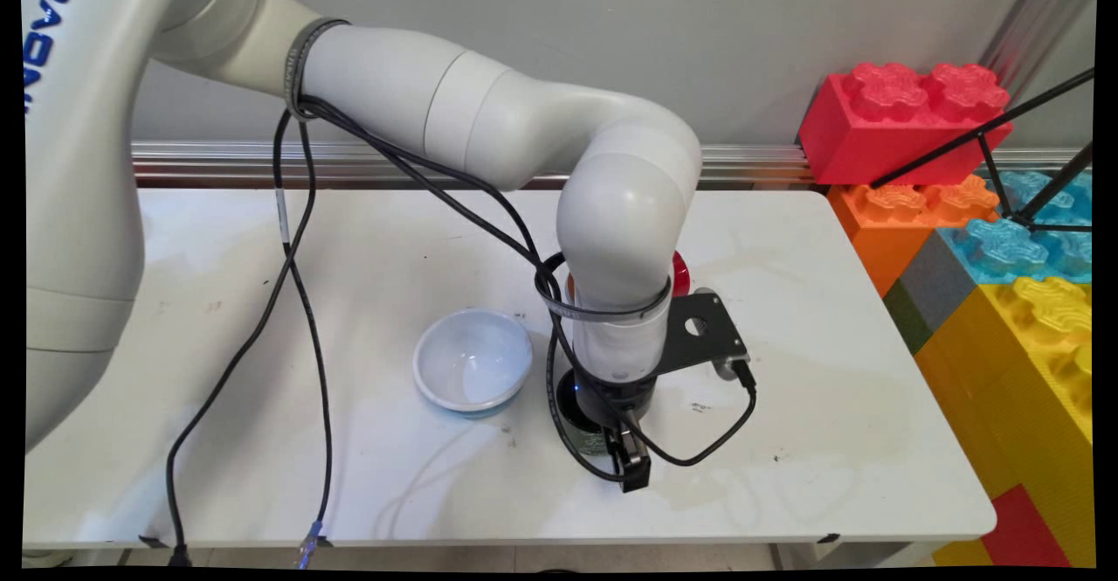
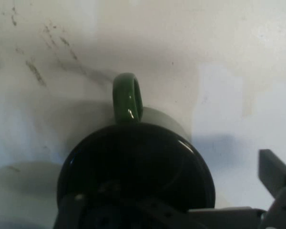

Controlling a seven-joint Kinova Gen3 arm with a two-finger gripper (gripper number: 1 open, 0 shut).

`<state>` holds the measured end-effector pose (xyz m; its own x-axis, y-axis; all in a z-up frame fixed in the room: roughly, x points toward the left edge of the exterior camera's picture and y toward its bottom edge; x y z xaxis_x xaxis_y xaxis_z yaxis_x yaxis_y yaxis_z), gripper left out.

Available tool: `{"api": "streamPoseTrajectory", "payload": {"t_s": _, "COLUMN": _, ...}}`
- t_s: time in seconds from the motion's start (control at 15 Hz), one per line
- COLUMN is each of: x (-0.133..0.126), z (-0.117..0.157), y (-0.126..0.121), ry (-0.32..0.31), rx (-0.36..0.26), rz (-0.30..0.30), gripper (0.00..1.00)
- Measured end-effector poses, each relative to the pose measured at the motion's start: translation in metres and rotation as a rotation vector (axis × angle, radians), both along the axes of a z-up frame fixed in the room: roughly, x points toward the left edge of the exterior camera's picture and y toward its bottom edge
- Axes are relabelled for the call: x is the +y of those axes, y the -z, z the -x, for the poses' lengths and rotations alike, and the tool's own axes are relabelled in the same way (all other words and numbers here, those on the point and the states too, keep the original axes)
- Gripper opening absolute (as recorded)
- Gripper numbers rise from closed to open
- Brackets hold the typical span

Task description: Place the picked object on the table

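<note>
Green glazed mug point(image 2: 136, 167), loop handle, under fingers point(image 2: 275, 171); round white bowl point(image 1: 472, 359) beside.

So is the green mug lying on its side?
No, the green mug stands upright, its dark open mouth facing up at the hand camera.

The surface point(image 1: 830, 406) was a white tabletop, scuffed and marked with small dark specks. A white bowl point(image 1: 472, 359) with a bluish underside sat upright on it, left of centre, its inside holding nothing visible. Just right of the bowl a dark green mug point(image 1: 583, 428) stood on the surface, mostly hidden under the arm in the main view; in the hand view the mug point(image 2: 136, 176) showed a dark interior and a green loop handle. A red object point(image 1: 680, 272) sat farther back, largely hidden behind the arm, so its type could not be told.
</note>
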<state>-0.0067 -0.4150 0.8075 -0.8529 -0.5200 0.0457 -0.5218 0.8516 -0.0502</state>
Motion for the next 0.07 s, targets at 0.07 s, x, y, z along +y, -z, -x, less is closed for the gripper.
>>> {"api": "streamPoseTrajectory", "payload": {"t_s": 0.07, "x": -0.0004, "z": -0.0002, "y": -0.0006, "ry": -0.001, "rx": 0.003, "rz": 0.001, "gripper": 1.0}}
